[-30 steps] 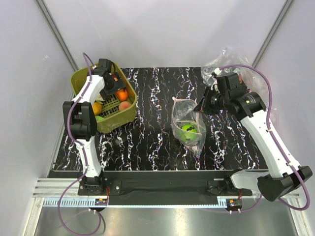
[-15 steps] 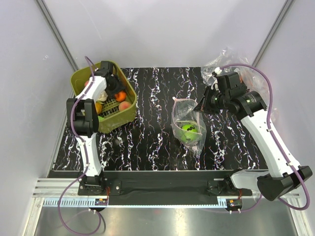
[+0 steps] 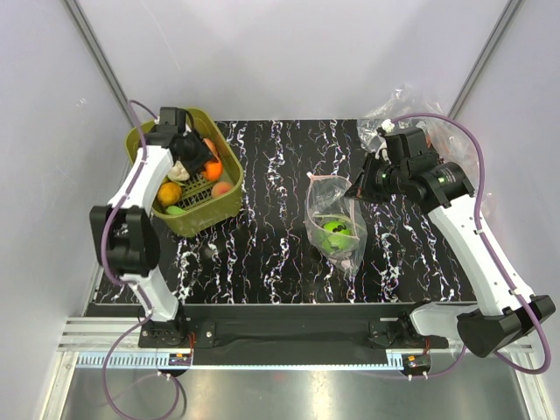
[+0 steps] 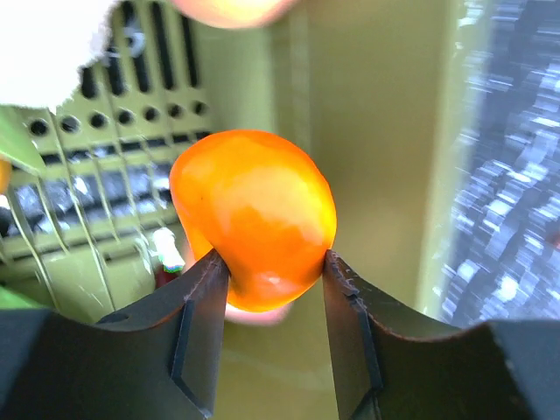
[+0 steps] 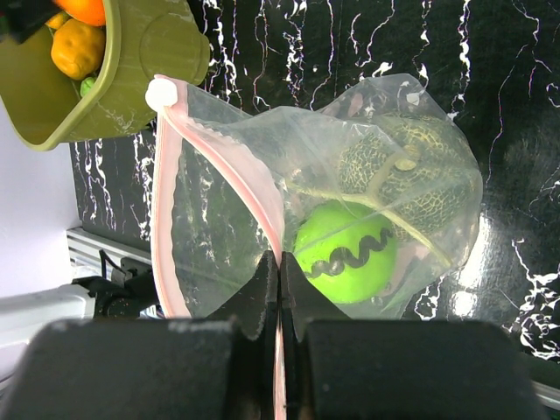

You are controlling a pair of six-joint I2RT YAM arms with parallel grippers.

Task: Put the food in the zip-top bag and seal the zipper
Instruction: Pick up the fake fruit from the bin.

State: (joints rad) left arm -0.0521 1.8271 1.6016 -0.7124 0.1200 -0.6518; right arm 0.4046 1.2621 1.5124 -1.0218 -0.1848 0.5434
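My right gripper pinches the zipper of the zip-top bag at centre frame, with a toy watermelon and a netted dark green piece inside. My left gripper, half closed, clasps an orange in the olive tub, upper left. Black marbled table; white walls.

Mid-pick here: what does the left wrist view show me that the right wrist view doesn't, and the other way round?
Only left wrist: the left gripper closed against both sides of an orange toy fruit, over the slotted floor of the olive-green tub. Only right wrist: the right gripper shut on the zipper of the zip-top bag, which holds a toy watermelon and a netted dark green piece. Both: the olive-green tub and the black marbled table.
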